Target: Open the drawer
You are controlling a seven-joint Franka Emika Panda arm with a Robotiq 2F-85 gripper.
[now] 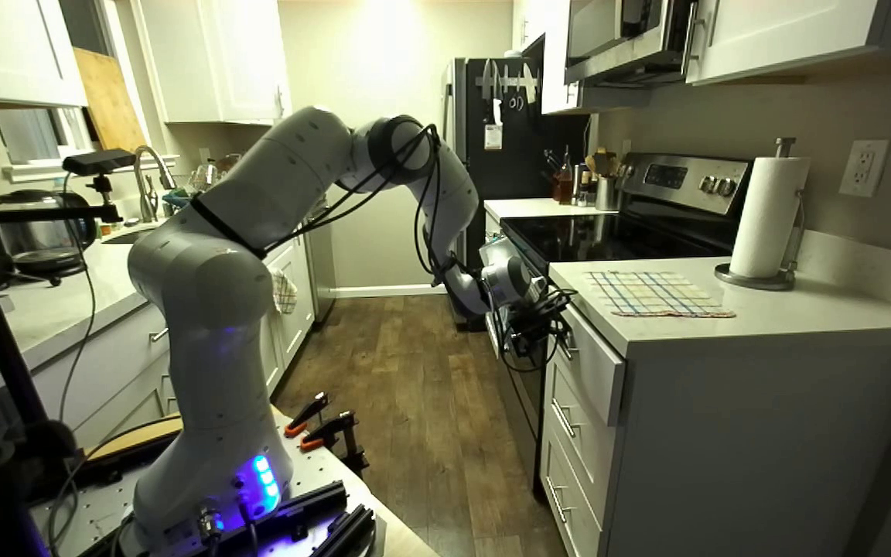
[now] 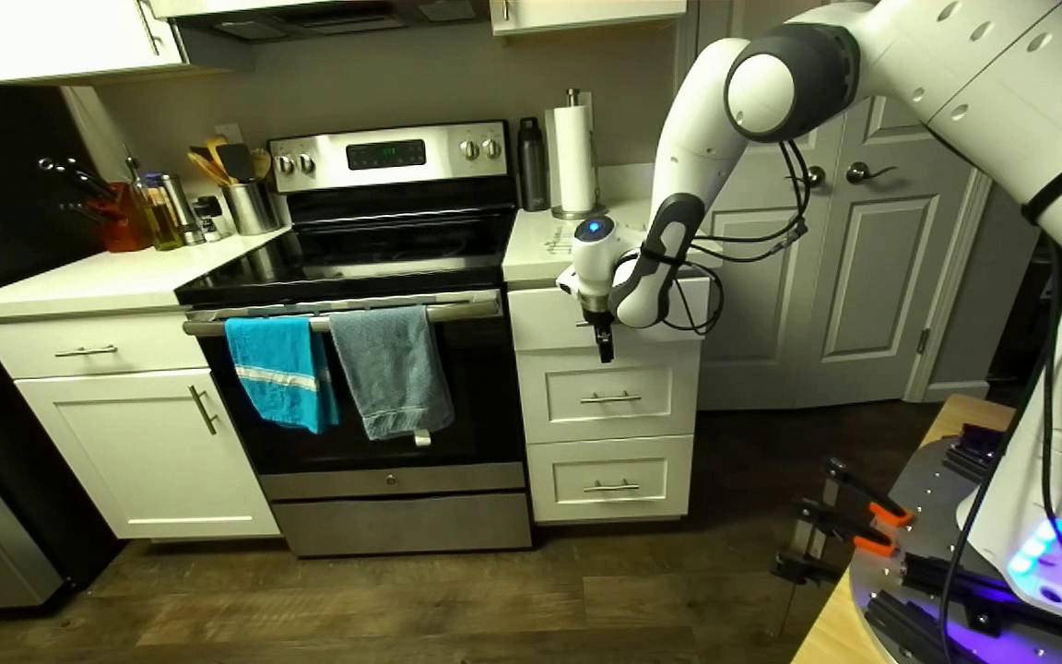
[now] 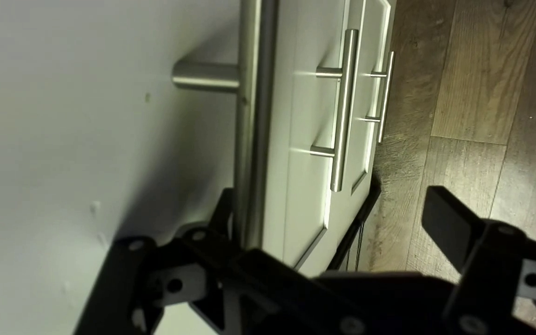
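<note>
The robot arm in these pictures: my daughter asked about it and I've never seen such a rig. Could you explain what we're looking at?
This is a robot arm, a big jointed machine. Two pictures come from cameras standing apart from it; the third is from a camera on its wrist, looking past the gripper. The gripper is open, so nothing is clasped, though one finger appears tucked behind the handle of the top drawer, which the arm is meant to open. On the countertop above are a checked cloth and an upright paper towel roll.

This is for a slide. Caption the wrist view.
Gripper open, one finger behind the handle of the drawer, with the floor beyond.
</note>
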